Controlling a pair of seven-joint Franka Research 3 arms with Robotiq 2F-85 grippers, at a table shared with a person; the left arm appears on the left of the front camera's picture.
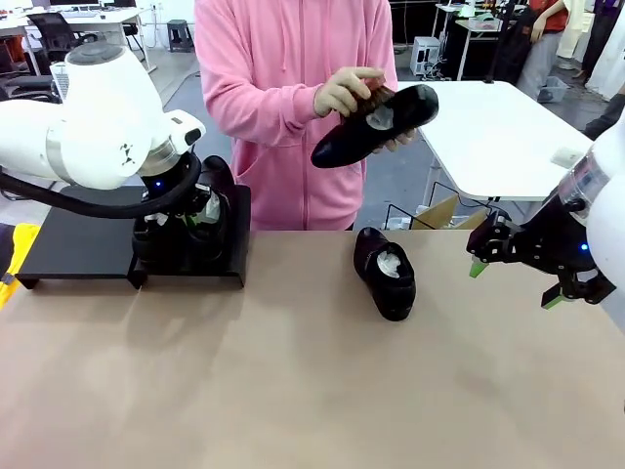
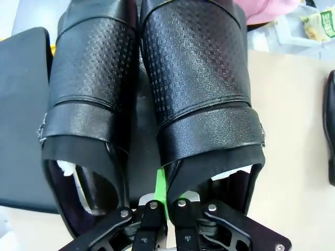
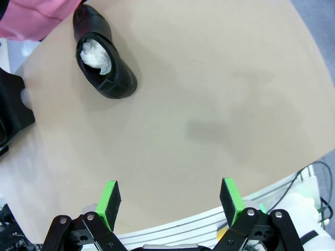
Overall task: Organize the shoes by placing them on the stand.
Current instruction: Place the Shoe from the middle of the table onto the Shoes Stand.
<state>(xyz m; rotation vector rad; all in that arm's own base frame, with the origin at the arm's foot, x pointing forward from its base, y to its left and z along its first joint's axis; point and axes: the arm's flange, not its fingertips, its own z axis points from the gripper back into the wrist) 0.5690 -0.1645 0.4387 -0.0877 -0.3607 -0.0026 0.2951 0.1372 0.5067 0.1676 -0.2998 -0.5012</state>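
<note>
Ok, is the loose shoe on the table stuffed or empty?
Stuffed. The shoe on the table shows crumpled white paper in its opening.

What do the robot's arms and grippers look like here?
Left arm and right arm: white rounded shells, blue wrist lights. The left arm also has a grey band and a thick black cable. Left gripper and right gripper: black linkages, green-padded fingers.

Clad in glossy white shells [image 1: 98, 117], with a black hose [image 1: 88, 203]; right tool [image 3: 170, 201] black, screw-jointed, with green pads [image 3: 110, 198]. Person's sweatshirt [image 1: 264, 107] pink.
</note>
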